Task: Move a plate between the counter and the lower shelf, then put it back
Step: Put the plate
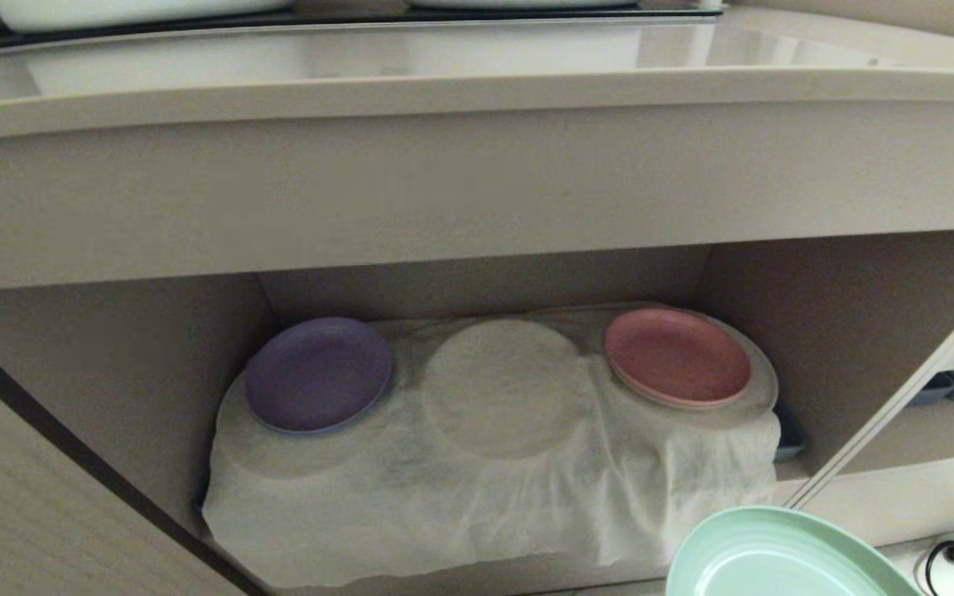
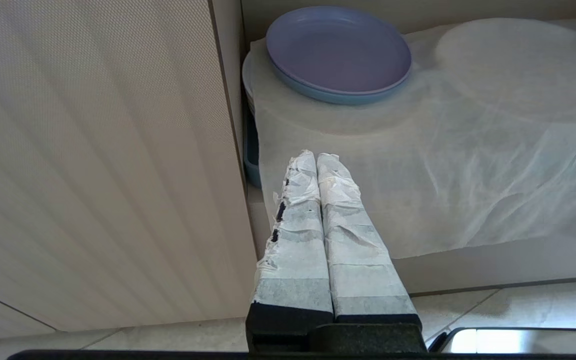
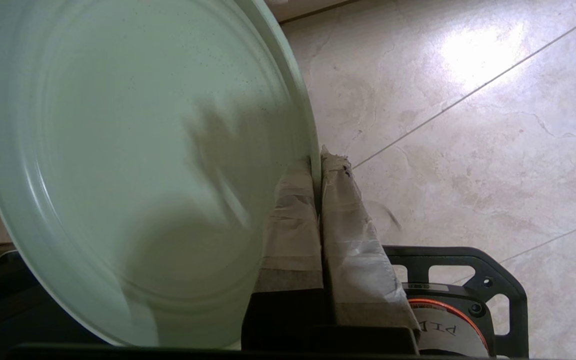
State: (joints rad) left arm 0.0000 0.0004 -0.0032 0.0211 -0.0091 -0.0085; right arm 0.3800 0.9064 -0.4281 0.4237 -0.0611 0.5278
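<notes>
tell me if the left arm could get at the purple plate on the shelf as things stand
Probably yes. The left pincer is shut and empty, aimed toward the purple plate, which sits uncovered atop the white cloth with nothing between them.

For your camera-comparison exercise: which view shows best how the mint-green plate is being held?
The right wrist view. There the plate fills about the left half of the picture, and the right gripper is shut on its rim, over the tiled floor. The head view shows only part of the plate at the bottom edge, with no gripper. The left wrist view shows none of it.
</notes>
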